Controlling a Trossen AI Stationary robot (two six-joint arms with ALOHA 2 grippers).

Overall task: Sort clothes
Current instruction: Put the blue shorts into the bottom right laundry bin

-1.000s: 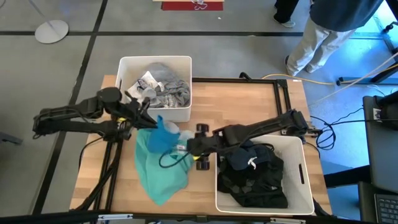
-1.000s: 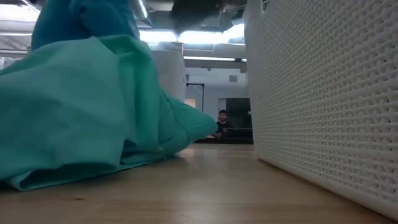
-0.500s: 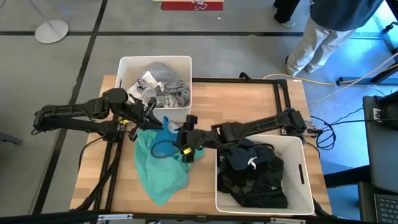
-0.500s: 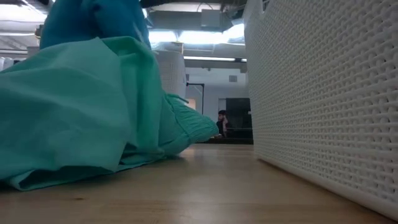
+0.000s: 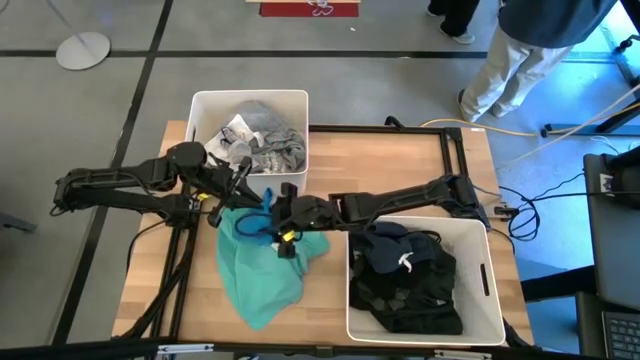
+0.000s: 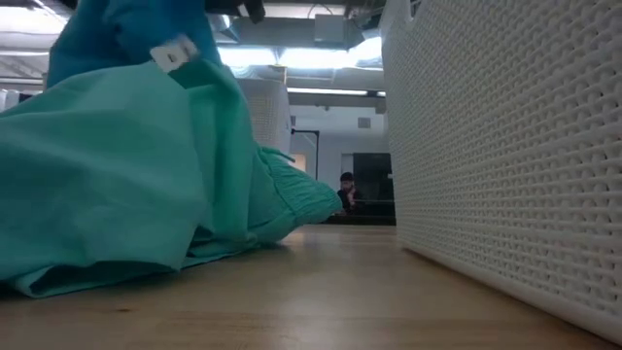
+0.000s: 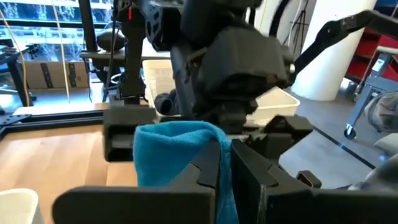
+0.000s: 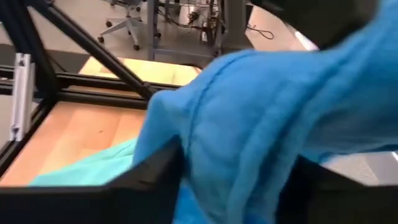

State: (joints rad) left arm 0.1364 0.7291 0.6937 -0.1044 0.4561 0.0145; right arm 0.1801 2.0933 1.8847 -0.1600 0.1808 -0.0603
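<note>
We see the left gripper clamped on the blue cloth; the right gripper, fingers apart around it, hangs above the wooden table, people beyond.

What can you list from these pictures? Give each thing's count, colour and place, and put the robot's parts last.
Table: one, light wood, under both arms.
Bins: two, white; far bin at the table's far edge, near bin at its right.
Light clothes: pile, white and grey, in the far bin.
Dark clothes: pile, black, in the near bin.
Green garment: one, mint, spread on the table.
Blue garment: one, teal-blue, lifted between both hands.
People: at least two, beyond the table.
Left hand: shut on the blue garment.
Right hand: around the blue garment.
</note>
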